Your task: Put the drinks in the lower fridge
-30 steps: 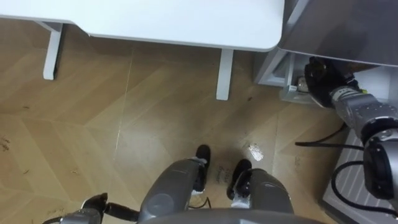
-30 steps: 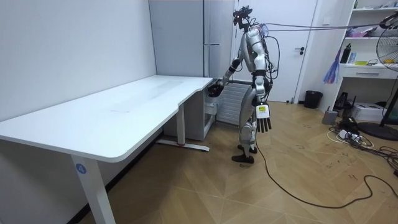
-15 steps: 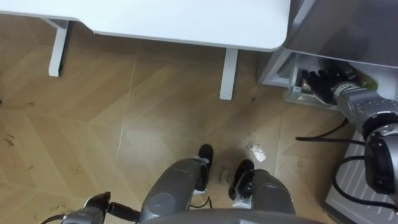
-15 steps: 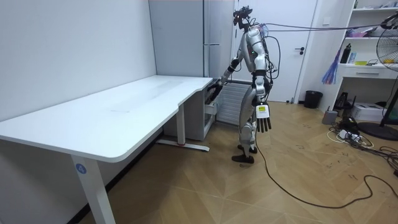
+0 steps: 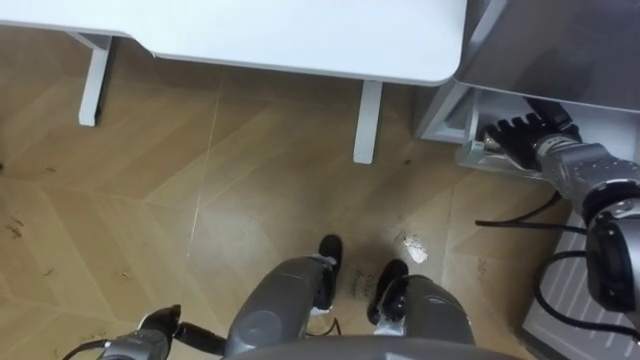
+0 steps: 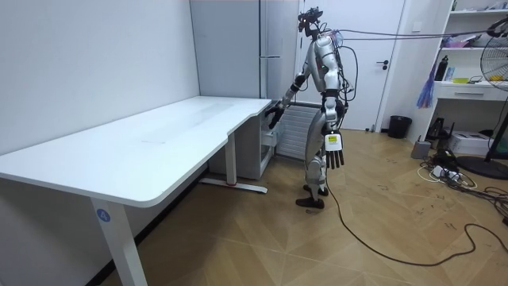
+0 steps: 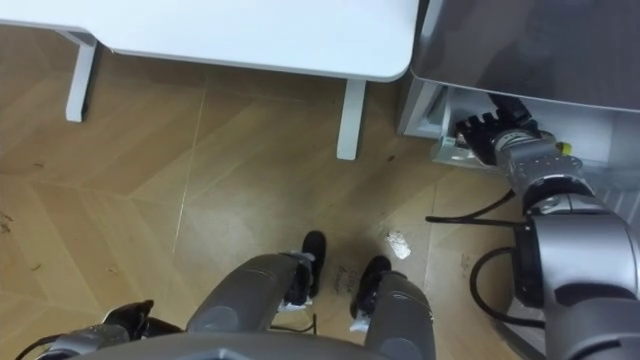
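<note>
I stand at the end of a white desk, facing the tall grey fridge point(image 6: 255, 56). Its lower compartment point(image 5: 470, 125) is open and shows a white inside. My right hand point(image 5: 520, 135) reaches into that opening with straight, spread fingers and holds nothing; it also shows as my right hand point(image 7: 485, 130) and, at desk height, my right hand point(image 6: 274, 115). A small yellow-green bit point(image 7: 563, 148) sits beside the wrist; I cannot tell what it is. My left hand point(image 6: 334, 151) hangs open at my side, low in the view as my left hand point(image 5: 150, 335).
The white desk point(image 5: 300, 30) spans the top, its leg point(image 5: 368, 120) just left of the fridge opening. A white scrap point(image 5: 412, 245) lies on the wood floor by my feet. A black cable point(image 5: 510, 225) runs along the floor at right.
My right hand was curled a second ago; its fingers have since straightened and spread at the lower compartment. The left hand has hardly moved.
</note>
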{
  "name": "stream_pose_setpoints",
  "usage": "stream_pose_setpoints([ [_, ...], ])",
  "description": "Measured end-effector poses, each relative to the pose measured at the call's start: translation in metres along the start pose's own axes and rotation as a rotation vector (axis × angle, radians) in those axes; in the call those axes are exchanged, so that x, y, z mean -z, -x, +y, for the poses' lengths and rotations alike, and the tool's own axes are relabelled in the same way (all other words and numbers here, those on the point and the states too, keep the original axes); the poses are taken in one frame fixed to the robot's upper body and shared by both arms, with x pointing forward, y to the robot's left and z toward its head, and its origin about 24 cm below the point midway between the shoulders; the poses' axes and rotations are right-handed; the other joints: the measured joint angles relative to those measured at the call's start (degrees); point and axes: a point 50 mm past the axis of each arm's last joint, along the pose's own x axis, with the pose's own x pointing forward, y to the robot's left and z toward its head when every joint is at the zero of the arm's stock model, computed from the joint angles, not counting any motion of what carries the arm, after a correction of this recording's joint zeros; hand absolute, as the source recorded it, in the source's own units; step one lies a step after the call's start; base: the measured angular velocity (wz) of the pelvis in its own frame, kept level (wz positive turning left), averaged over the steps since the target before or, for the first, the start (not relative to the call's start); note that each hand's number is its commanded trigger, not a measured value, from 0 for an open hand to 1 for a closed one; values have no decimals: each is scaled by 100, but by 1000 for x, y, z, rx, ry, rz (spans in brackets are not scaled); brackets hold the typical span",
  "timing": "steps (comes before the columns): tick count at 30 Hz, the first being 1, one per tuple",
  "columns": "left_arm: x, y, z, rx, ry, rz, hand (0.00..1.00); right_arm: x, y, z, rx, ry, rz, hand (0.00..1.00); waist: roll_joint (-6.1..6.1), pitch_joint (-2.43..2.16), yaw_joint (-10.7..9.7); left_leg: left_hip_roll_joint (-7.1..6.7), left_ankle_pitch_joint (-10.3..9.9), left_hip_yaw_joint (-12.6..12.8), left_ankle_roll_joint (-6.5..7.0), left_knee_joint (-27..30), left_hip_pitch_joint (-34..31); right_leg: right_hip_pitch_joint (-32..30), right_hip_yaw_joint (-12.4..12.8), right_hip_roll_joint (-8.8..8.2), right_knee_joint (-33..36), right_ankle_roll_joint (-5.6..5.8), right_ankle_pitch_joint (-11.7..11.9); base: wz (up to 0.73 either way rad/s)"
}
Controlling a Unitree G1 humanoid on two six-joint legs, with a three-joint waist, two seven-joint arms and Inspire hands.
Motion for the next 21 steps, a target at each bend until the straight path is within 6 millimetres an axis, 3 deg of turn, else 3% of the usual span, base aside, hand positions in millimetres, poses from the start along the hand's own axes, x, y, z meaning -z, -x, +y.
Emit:
stream_pose_setpoints([
  [12, -4, 0, 4, -24, 29, -13, 0, 0, 0, -2, 5, 19, 0, 0, 14, -12, -60, 18, 0, 81, 0, 27, 61, 96, -25, 6, -11, 1, 3, 0],
  [21, -6, 0, 7, -48, 52, -39, 0, 0, 0, -3, 30, 365, -26, 0, 10, -52, -167, 56, 0, 116, 1, -79, 362, 353, 89, 88, -173, 23, 74, -7],
])
